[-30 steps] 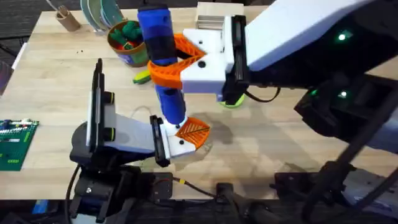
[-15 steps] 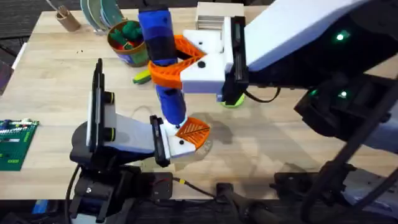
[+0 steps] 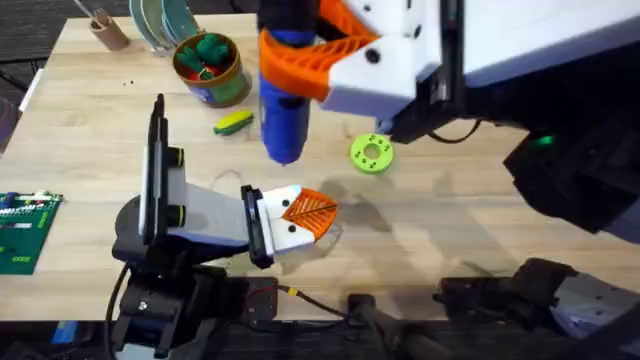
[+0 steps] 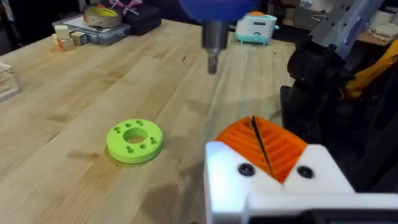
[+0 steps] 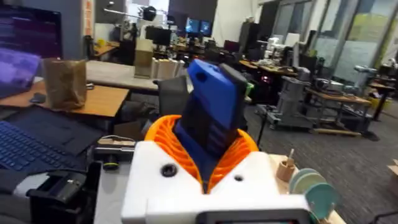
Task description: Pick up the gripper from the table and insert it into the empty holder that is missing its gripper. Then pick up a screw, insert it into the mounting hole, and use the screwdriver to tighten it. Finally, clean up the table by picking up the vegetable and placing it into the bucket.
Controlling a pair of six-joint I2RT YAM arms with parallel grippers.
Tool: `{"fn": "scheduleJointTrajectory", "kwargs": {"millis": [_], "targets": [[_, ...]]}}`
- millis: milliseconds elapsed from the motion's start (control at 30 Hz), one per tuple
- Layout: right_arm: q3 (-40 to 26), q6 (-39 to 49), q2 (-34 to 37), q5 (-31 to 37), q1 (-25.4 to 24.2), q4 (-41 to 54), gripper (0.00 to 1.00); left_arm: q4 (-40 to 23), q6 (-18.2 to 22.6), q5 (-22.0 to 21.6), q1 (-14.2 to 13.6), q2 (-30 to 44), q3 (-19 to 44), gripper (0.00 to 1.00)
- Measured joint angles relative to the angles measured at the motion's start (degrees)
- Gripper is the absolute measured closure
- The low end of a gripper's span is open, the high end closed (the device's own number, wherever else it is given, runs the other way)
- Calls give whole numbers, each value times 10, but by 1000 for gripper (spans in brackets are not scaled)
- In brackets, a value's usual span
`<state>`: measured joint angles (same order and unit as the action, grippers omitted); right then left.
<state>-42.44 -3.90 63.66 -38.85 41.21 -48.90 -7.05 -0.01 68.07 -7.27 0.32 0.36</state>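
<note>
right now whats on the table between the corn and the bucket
Nothing: in the overhead view a short stretch of bare wood separates the corn from the bucket; they are not touching.

My count of the table, kind by kind

I see one screwdriver, one green disc, one vegetable, one bucket at the far left, one brown cup, one circuit board near left, and two arms.

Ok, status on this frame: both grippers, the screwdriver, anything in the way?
Right gripper shut on the screwdriver, raised above the table. Left gripper low at the near edge. Vegetable not yet in the bucket. Green disc lies beside the work spot.
</note>
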Motion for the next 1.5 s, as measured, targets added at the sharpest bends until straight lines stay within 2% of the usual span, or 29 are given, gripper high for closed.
{"fn": "scheduleJointTrajectory", "kwargs": {"millis": [300,400,567,733,933,1167,1333,1500], "targets": [[0,4,2,0,-17,41,973,0,0,0,0,0,0,997],[0,36,1,5,-42,109,973,0,0,0,0,0,0,997],[1,162,9,85,-100,235,973,0,0,-1,0,0,0,997],[1,326,37,198,-158,241,973,0,0,-2,0,0,0,997],[1,475,97,304,-213,255,973,0,0,-2,0,0,0,997],[1,651,223,423,-227,263,973,0,0,-2,0,0,0,997],[1,707,287,457,-226,266,973,0,0,-2,0,0,0,997],[1,735,319,472,-220,257,973,0,0,-2,0,0,0,997]]}}
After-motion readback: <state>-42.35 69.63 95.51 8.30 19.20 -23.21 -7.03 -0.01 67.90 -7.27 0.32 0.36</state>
